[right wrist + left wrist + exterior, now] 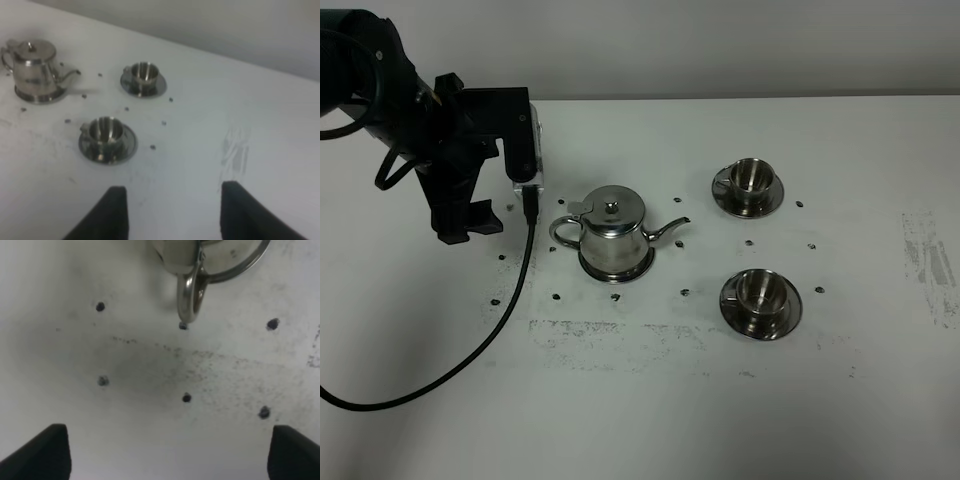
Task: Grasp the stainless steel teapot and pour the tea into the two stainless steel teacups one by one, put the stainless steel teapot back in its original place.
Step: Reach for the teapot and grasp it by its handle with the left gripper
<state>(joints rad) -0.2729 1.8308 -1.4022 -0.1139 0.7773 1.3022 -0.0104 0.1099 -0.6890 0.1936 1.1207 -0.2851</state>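
The teapot [610, 230] stands upright on the dish [620, 273] near the middle of the table [640, 420]. Its lid [612, 205] is on, its spout [668, 229] points right and its handle [563, 230] points left. To its right are two cups, each on its own saucer and well apart from the pot: the far cup [751, 176] and the near cup [758, 290]. Both stand upright; what they hold cannot be told.

The left gripper [468, 222] hangs over the table left of the teapot, near the handle but not touching it. In its wrist view its fingers [45, 452] are spread wide with bare table between them, and the handle lies ahead of them. A black cable [470, 350] trails from this arm across the near left of the table.

The right gripper [172, 215] shows only in its own wrist view. Its fingers [112, 215] are apart and hold nothing, well away from the cups and the teapot.

Small dark dots [683, 291] mark the table around the dish and saucers.
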